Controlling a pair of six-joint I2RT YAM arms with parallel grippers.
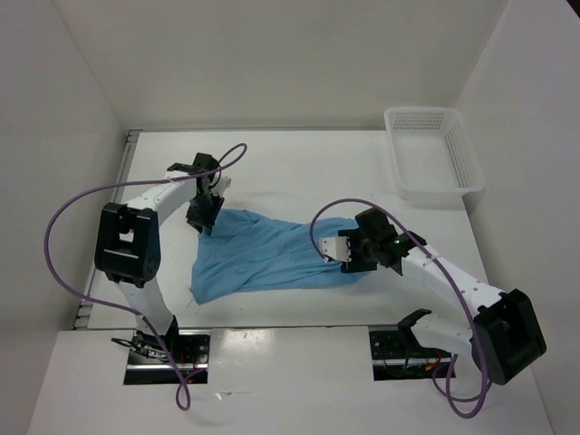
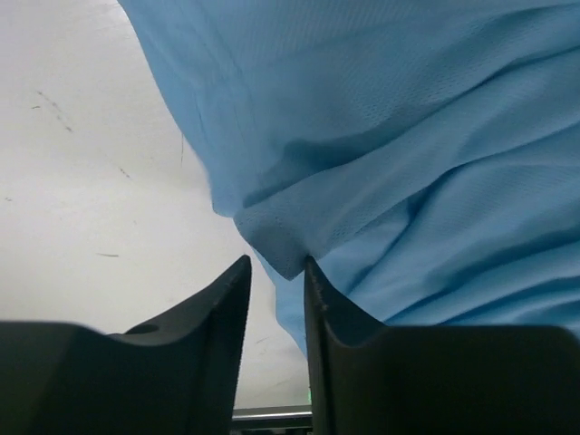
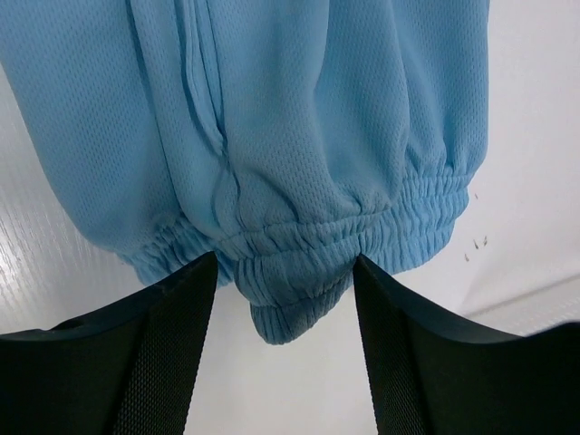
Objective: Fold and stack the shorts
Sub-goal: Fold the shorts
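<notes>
The light blue shorts (image 1: 263, 254) lie spread and wrinkled on the white table (image 1: 299, 172), stretched between my two grippers. My left gripper (image 1: 203, 220) is at their far left corner. In the left wrist view its fingers (image 2: 276, 263) stand slightly apart, open, and a hem corner of the shorts (image 2: 285, 258) pokes between the tips, touching only the right finger. My right gripper (image 1: 340, 254) is at the shorts' right end. In the right wrist view it (image 3: 285, 263) is open wide, with a bunched fold of the gathered waistband (image 3: 294, 304) lying loose between the fingers.
A white mesh basket (image 1: 433, 154) stands at the table's far right corner, with nothing in it. White walls close in the table on the left, back and right. Purple cables loop over both arms.
</notes>
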